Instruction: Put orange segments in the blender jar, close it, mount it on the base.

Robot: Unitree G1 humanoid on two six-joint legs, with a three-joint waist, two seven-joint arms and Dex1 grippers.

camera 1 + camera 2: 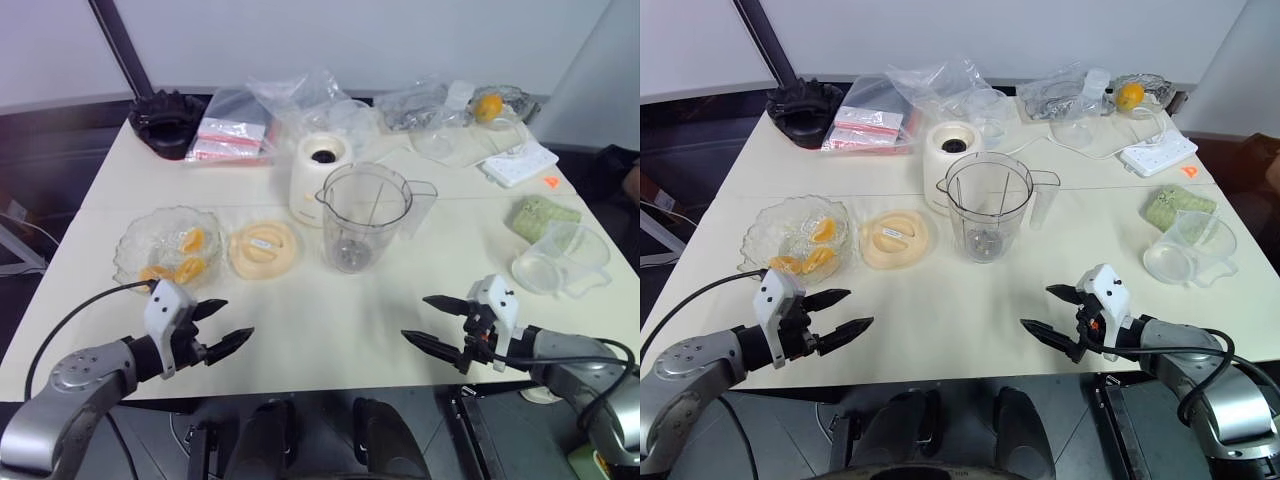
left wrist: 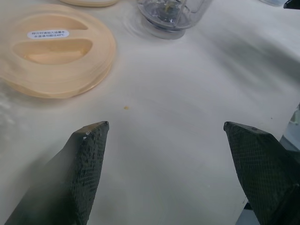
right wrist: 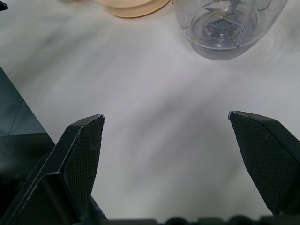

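Several orange segments (image 1: 188,253) lie in a scalloped glass bowl (image 1: 140,243) at the table's left. The clear blender jar (image 1: 363,214) stands upright and uncovered in the middle, its blade (image 3: 220,18) showing at the bottom. Right behind it sits the cream-white base (image 1: 318,172). A flat peach lid (image 1: 263,249) lies between bowl and jar. My left gripper (image 1: 222,327) hovers open near the front edge, in front of the bowl. Open too, my right gripper (image 1: 432,322) hangs at the front right. Nothing is held by either.
A low clear plastic tub (image 1: 560,258) and a green cloth (image 1: 542,215) are at the right. Along the back lie a black ridged ring (image 1: 166,122), plastic bags (image 1: 240,128), a power strip (image 1: 518,162) and a whole orange (image 1: 488,106).
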